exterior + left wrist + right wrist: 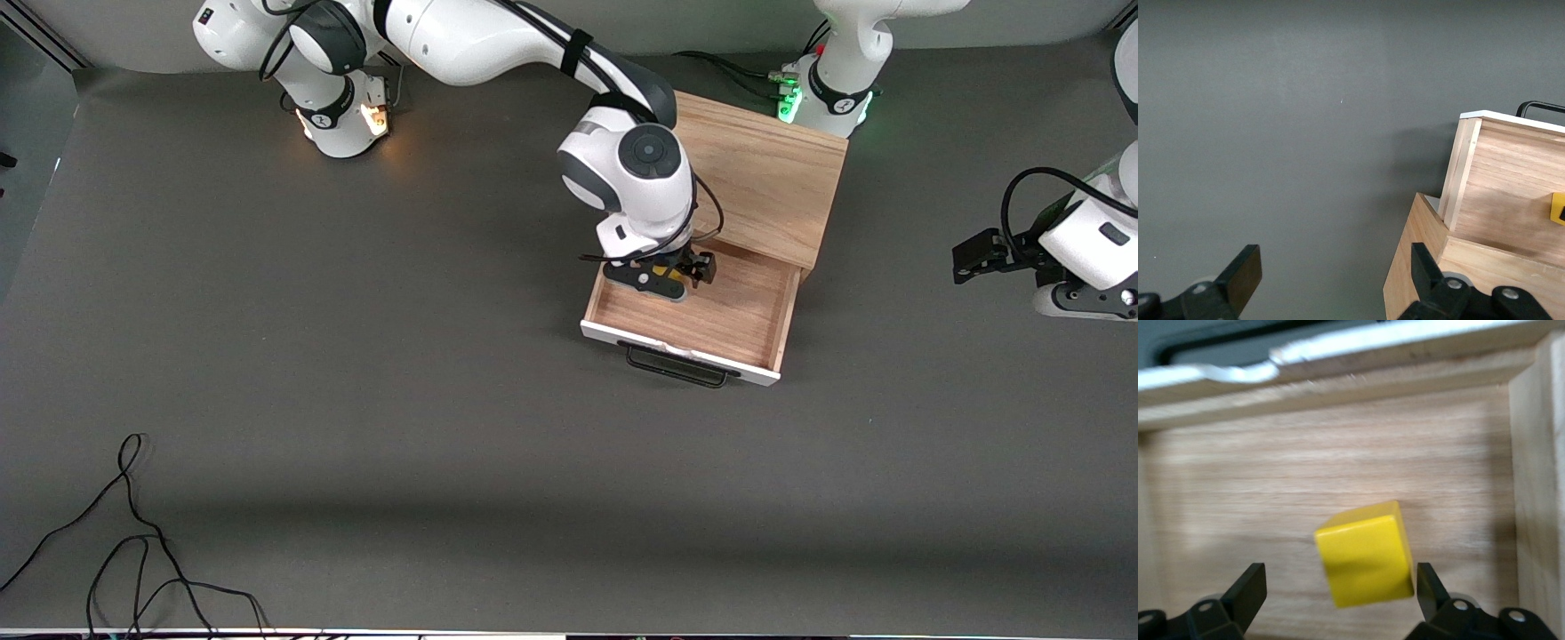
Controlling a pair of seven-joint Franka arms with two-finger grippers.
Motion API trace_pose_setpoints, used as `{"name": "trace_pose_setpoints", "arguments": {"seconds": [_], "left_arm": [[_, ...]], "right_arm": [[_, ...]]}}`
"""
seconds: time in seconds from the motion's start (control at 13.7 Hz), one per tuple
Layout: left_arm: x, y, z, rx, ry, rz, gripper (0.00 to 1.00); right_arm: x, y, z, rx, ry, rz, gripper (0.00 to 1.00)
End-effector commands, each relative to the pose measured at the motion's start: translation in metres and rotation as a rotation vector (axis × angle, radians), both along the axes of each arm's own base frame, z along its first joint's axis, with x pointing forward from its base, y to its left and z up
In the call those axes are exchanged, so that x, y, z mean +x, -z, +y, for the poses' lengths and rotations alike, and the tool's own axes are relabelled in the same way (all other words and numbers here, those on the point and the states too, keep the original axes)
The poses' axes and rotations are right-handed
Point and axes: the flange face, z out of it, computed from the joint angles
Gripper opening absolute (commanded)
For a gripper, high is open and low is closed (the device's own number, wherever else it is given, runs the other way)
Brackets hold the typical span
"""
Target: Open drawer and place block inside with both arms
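Note:
The drawer point(742, 307) is pulled out of the oak box point(765, 178), its white front and black handle point(676, 366) toward the front camera. My right gripper point(662, 277) is down inside the drawer, open. The yellow block point(667, 271) is just under it. In the right wrist view the block point(1366, 553) is tilted over the drawer floor point(1271, 487), between the spread fingers point(1248, 590) and gripped by neither. My left gripper point(976, 256) waits open over the table, at the left arm's end, beside the box. Its wrist view shows the drawer's side point(1511, 180) and the block point(1558, 209).
Loose black cables point(133, 533) lie on the grey table near the front camera at the right arm's end. The box stands close to the left arm's green-lit base point(822, 98). The drawer's side walls point(1538, 487) stand close to my right gripper.

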Motion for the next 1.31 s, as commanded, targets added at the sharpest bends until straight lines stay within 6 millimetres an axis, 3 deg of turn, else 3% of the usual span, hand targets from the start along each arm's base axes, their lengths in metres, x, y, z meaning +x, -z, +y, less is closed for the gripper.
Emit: {"name": "trace_pose_setpoints", "arguments": {"seconds": [0.0,0.15,0.29,0.44,0.58,0.8,1.02,1.24], "left_arm": [[-0.005,-0.002,-0.003,-0.009,0.022,0.009,1.00],[-0.004,-0.004,-0.005,-0.009,0.026,0.004,1.00],[-0.004,-0.004,-0.005,-0.011,0.026,0.005,1.00],[-0.004,-0.003,-0.006,-0.011,0.025,0.006,1.00],[-0.004,-0.003,-0.006,-0.010,0.023,0.006,1.00],[-0.004,-0.002,-0.006,-0.010,0.017,0.007,1.00],[-0.004,-0.002,-0.007,-0.030,0.012,0.010,1.00],[-0.005,-0.002,-0.006,-0.034,0.007,0.011,1.00]], "right_arm": [[0.005,-0.066,-0.020,-0.015,0.021,-0.015,1.00],[0.032,-0.112,-0.060,-0.045,0.016,-0.047,1.00],[0.054,-0.150,-0.116,-0.090,-0.060,-0.077,1.00],[0.087,-0.185,-0.198,-0.083,-0.116,-0.085,1.00],[0.107,-0.211,-0.276,-0.074,-0.122,-0.092,1.00],[0.123,-0.235,-0.393,-0.075,-0.139,-0.078,1.00],[0.123,-0.251,-0.494,-0.081,-0.187,-0.060,1.00],[0.114,-0.256,-0.564,-0.078,-0.158,-0.056,1.00]]}}
